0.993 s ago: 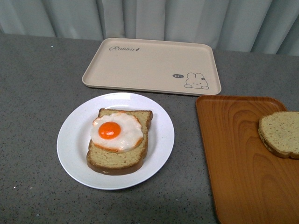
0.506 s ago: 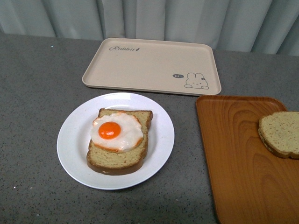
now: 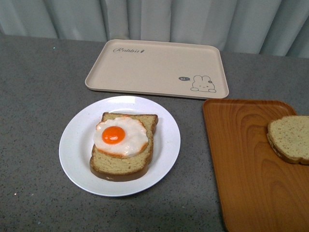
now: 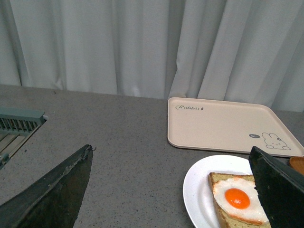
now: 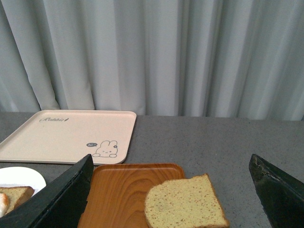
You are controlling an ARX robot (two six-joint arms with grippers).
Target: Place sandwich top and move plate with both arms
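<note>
Holding black thin-fingered left gripper [image 4: 171,149] and right gripper [image 5: 171,156] spread wide, empty. Changing nothing since a second ago: plain speckled wholegrain bread slice [image 3: 289,138] lying on orange-brown wood-grain tray [image 3: 241,164], right of round glossy white plate [image 3: 72,145], awaiting pickup.

A grey speckled tabletop [image 3: 34,87] lies under soft, even light. A pale pleated curtain [image 3: 169,19] closes it off at 12 o'clock. A greenish vent grille [image 4: 19,124] borders the tabletop.
</note>
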